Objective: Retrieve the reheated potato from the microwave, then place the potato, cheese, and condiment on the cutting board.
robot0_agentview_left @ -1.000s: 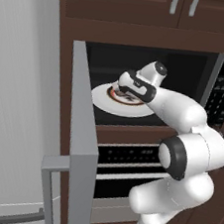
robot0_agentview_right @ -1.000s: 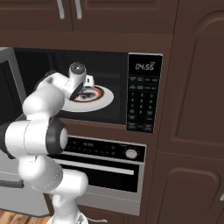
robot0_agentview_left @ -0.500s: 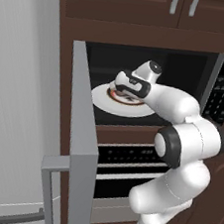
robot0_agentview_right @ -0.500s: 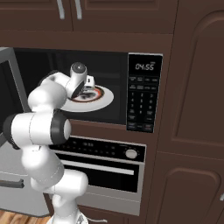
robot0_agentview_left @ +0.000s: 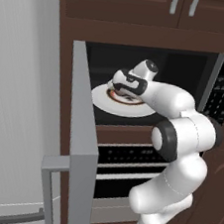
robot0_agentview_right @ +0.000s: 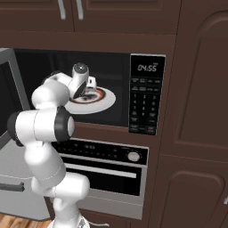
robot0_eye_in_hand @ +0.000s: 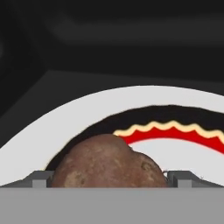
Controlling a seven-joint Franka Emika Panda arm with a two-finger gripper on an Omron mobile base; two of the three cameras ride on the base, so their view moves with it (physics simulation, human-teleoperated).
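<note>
The microwave (robot0_agentview_left: 217, 93) stands with its door (robot0_agentview_left: 79, 145) swung wide to the left. Inside lies a white plate (robot0_eye_in_hand: 39, 131) with a black and red pattern, and the brown potato (robot0_eye_in_hand: 109, 162) rests on it. My gripper (robot0_eye_in_hand: 111, 179) is reached into the cavity and is open, one fingertip on each side of the potato and close against it. From the base views the hand (robot0_agentview_left: 125, 85) hangs low over the plate (robot0_agentview_right: 104, 100) and covers the potato. The cheese, the condiment and the cutting board are out of view.
The microwave's keypad (robot0_agentview_right: 143, 100) shows 04:55 at the right. A knobbed oven (robot0_agentview_right: 107, 171) sits below the cavity. Dark wood cabinets (robot0_agentview_right: 196, 116) fill the right and top. A pale wall panel (robot0_agentview_left: 16, 96) stands left of the open door.
The hand has moved a little deeper and lower over the plate, and the elbow has drawn in slightly. The plate and potato have not moved.
</note>
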